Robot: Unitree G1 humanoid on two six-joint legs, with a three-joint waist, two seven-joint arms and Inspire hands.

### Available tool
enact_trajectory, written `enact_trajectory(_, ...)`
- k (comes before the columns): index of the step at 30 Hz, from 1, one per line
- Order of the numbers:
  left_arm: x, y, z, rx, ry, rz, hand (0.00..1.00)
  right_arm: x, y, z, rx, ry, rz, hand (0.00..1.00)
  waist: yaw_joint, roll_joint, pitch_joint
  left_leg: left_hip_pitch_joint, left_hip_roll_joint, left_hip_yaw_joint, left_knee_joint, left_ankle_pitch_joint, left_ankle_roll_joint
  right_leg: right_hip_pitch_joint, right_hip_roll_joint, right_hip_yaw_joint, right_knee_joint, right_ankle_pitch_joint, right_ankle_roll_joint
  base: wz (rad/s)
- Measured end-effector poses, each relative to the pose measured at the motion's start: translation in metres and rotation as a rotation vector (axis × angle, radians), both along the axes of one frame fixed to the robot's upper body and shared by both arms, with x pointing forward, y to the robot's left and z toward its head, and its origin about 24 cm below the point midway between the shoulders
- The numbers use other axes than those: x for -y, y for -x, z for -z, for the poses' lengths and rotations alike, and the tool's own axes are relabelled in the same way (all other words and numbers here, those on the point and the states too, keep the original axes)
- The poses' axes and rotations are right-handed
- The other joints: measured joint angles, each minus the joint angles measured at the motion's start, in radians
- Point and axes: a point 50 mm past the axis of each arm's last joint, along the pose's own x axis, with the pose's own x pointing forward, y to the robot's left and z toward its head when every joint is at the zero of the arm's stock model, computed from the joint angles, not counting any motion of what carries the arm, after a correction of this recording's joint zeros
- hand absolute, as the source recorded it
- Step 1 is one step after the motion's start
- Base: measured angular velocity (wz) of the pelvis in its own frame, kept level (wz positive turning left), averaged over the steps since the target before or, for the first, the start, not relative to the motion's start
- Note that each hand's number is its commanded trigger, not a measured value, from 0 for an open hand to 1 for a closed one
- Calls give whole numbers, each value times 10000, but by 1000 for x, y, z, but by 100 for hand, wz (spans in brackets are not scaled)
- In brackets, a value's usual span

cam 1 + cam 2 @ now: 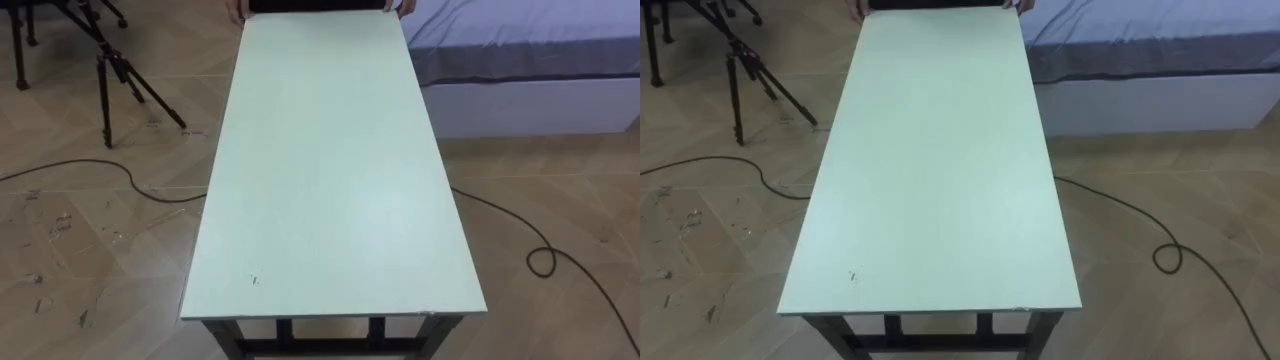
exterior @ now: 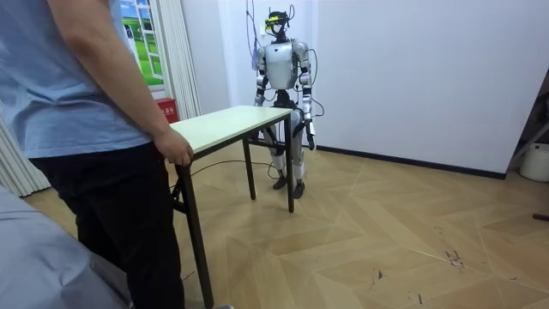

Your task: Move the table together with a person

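A long table with a pale top (image 1: 330, 170) and dark legs runs away from me across the wooden floor. At its far end a person's hands (image 1: 236, 12) grip both corners; in the room view one of those hands (image 2: 176, 148) is curled over the edge. I stand upright at the other short end (image 2: 273, 112). My left hand (image 2: 310, 139) hangs by my side, apart from the table, on the room view's right. My right arm drops behind the table's end.
A black tripod (image 1: 110, 70) stands left of the table and a bed (image 1: 530, 60) is close by on its right. Dark cables (image 1: 540, 260) loop over the floor on both sides. In the room view, open floor (image 2: 403, 223) lies beside the table.
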Motion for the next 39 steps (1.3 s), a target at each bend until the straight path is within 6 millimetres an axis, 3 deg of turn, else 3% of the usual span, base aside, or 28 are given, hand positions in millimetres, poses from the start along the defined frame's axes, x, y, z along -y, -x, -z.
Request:
enact_trajectory(15,-1,-1,0,75,159,-217,0,-2,-3,0,331,-641,147,0,50,12,-6,-32,16,-21,-12,0,-1,-41,-4,-10,19,0,0,0)
enact_trajectory(23,2,7,3,181,2099,-2231,0,-5,-3,-1,770,-1675,542,0,38,180,-24,-155,25,-84,108,-1,1,-98,-8,-1,10,0,-1,0)
enact_trajectory(28,3,7,3,612,3420,-3434,0,2,-16,-6,1599,-2189,789,0,1,289,-9,-323,27,-55,167,0,0,-233,-8,-57,24,1,-3,0)
enact_trajectory(34,2,-10,-4,1999,4615,-4068,0,0,-43,-19,3257,-2880,582,0,-13,254,3,-354,35,-70,189,-1,-1,-252,-6,-150,68,3,-5,1)
enact_trajectory(39,18,-33,-21,3578,6160,-3785,0,-11,-43,-29,4002,-3719,807,0,-12,239,1,-646,52,-62,239,0,1,-561,-11,-157,307,3,-4,0)
